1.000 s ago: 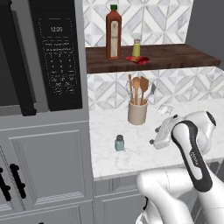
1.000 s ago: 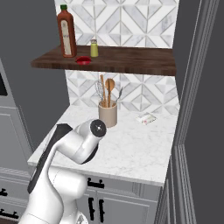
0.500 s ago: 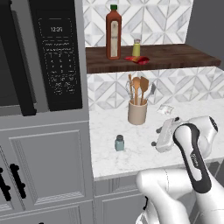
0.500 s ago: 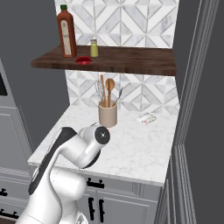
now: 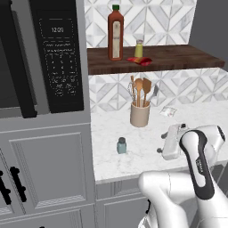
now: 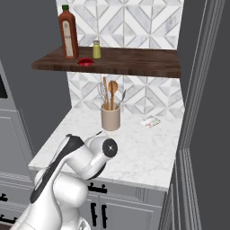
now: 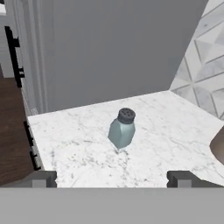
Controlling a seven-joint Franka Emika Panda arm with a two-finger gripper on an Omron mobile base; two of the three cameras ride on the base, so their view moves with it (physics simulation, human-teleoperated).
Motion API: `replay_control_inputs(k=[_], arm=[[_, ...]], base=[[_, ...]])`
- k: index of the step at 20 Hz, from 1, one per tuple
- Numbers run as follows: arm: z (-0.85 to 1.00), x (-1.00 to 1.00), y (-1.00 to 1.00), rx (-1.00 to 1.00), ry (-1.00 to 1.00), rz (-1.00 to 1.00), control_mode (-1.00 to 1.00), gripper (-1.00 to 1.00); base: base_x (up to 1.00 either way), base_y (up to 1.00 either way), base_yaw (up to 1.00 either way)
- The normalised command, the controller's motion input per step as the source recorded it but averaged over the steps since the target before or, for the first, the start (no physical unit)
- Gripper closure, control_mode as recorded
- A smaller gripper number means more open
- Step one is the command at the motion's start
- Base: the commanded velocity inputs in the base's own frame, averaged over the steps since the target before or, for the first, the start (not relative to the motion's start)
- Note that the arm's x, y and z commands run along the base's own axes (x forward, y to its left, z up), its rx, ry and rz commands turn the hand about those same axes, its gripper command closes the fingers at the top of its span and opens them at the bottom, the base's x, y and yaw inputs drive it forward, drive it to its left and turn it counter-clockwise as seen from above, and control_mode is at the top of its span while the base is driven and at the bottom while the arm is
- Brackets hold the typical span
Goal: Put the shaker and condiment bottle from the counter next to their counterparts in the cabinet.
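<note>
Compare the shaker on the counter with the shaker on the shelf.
The shaker on the counter is teal-blue and stands alone; the yellow-green shaker stands on the dark shelf, beside the tall red bottle and flat red item. Both are small, upright and grey-capped.

The microwave (image 5: 58,58) display shows "12:20"; the tall bottle's (image 5: 115,33) pale label cannot be read.

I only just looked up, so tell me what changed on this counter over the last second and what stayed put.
Only the arm moved: its hand eased lower and nearer the counter's front edge, the gripper open and facing the shaker. It holds nothing. The shaker stayed upright on the counter. The flat red item stayed on the shelf by the tall bottle and yellow shaker.
</note>
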Motion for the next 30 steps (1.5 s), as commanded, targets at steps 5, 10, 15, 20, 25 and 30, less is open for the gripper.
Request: replay_control_inputs(k=[5, 10, 15, 20, 25, 30], arm=[[-0.19, 0.0, 0.11, 0.0, -0.01, 0.0, -1.0, -1.0], [-0.43, 0.01, 0.45, 0.0, 0.0, 0.0, -1.0, -1.0], [-0.31, 0.08, 0.4, 0.0, 0.0, 0.0, -1.0, -1.0], [-0.09, 0.16, 0.43, 0.02, 0.0, -0.01, -1.0, -1.0], [-0.33, 0.13, 0.48, 0.01, -0.01, -0.02, -1.0, -1.0], [-0.98, 0.2, 0.06, 0.02, 0.0, 0.0, -1.0, -1.0]], base=[[0.0, 0.0, 0.0], [0.0, 0.0, 0.0], [0.0, 0.0, 0.0], [0.0, 0.0, 0.0], [0.0, 0.0, 0.0], [0.0, 0.0, 0.0]])
